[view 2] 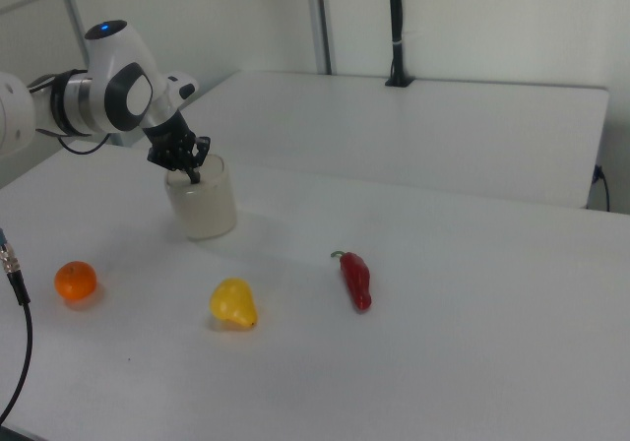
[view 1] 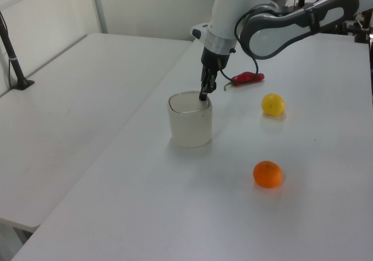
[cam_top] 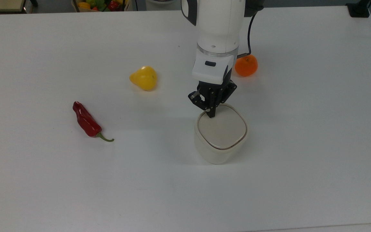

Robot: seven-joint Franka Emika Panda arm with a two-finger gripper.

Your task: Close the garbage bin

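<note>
Hand (cam_top: 211, 113) is pressing its clenched fingertips onto the garbage bin (cam_top: 221, 135) lid's edge; lid's sitting flat, bin's standing mid-table (cam_top: 301, 161), with pepper (cam_top: 86, 121), yellow fruit (cam_top: 144, 78) and orange (cam_top: 246, 64) lying around it.

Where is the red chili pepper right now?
In the top view, the red chili pepper lies on the table's left part, below-left of the yellow fruit, well left of the garbage bin.

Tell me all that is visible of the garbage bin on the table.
The garbage bin is a small cream-white tub, plastic by its look, with a rounded-square body. Its beige lid lies flat within the rim, closed. It stands upright on the white table, apart from the fruits. The gripper, fingers together, touches the lid's edge nearest the arm.
</note>
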